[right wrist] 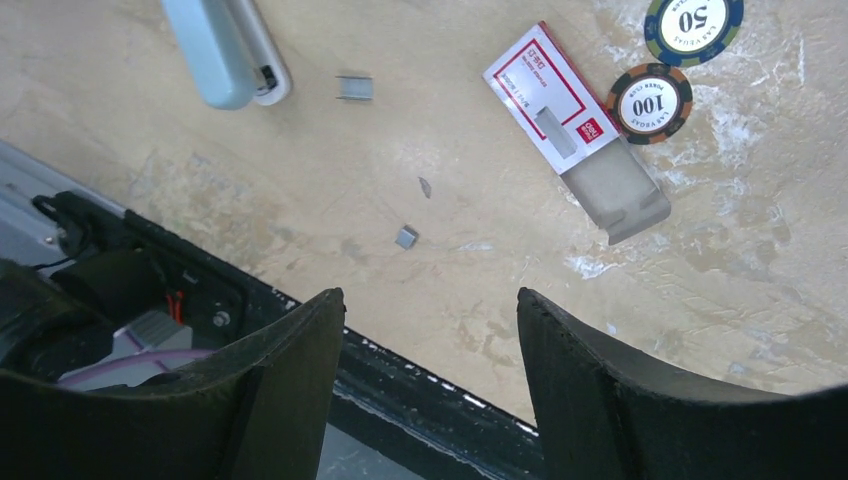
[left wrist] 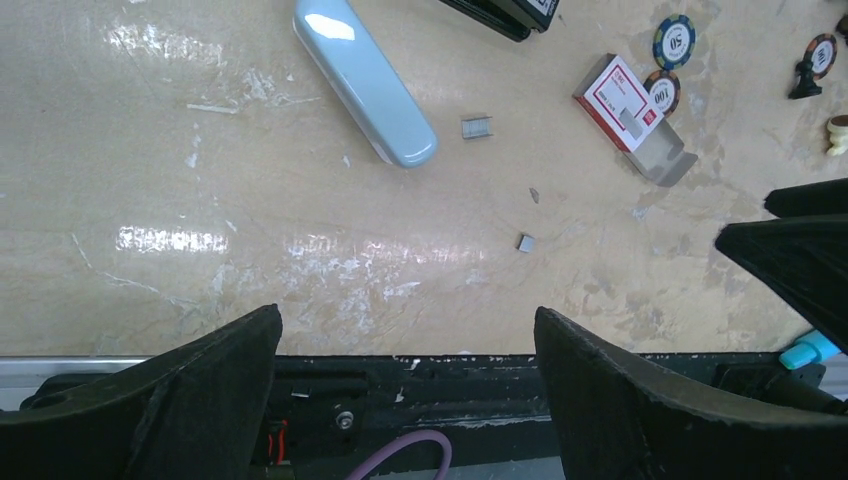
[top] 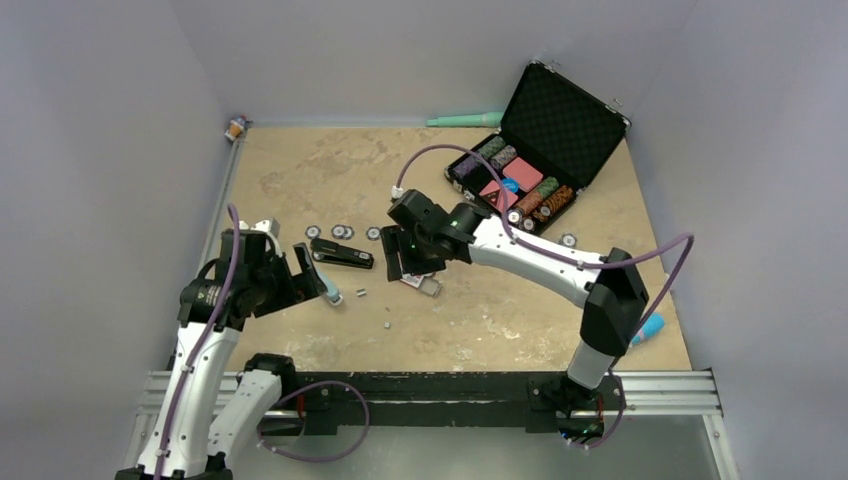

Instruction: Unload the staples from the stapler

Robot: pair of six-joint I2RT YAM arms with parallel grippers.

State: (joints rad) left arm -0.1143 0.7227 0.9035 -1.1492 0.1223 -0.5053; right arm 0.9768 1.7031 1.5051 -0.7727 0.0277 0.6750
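Observation:
The black stapler (top: pixel 341 255) lies flat on the table left of centre; only its end shows at the top of the left wrist view (left wrist: pixel 500 12). A short grey strip of staples (top: pixel 360 293) lies loose on the table in front of it, also in the left wrist view (left wrist: pixel 476 127) and the right wrist view (right wrist: pixel 354 88). A smaller grey piece (top: pixel 387 324) lies nearer me. My left gripper (top: pixel 308 272) (left wrist: pixel 407 325) is open and empty, left of the stapler. My right gripper (top: pixel 410 264) (right wrist: pixel 430 300) is open and empty, right of the stapler.
A light-blue stapler (top: pixel 332 295) lies beside the left gripper. A red-and-white card box (right wrist: pixel 560 105) and poker chips (right wrist: pixel 652 102) lie under the right gripper. More chips (top: pixel 340 231) sit behind the stapler. An open black chip case (top: pixel 535 150) stands back right.

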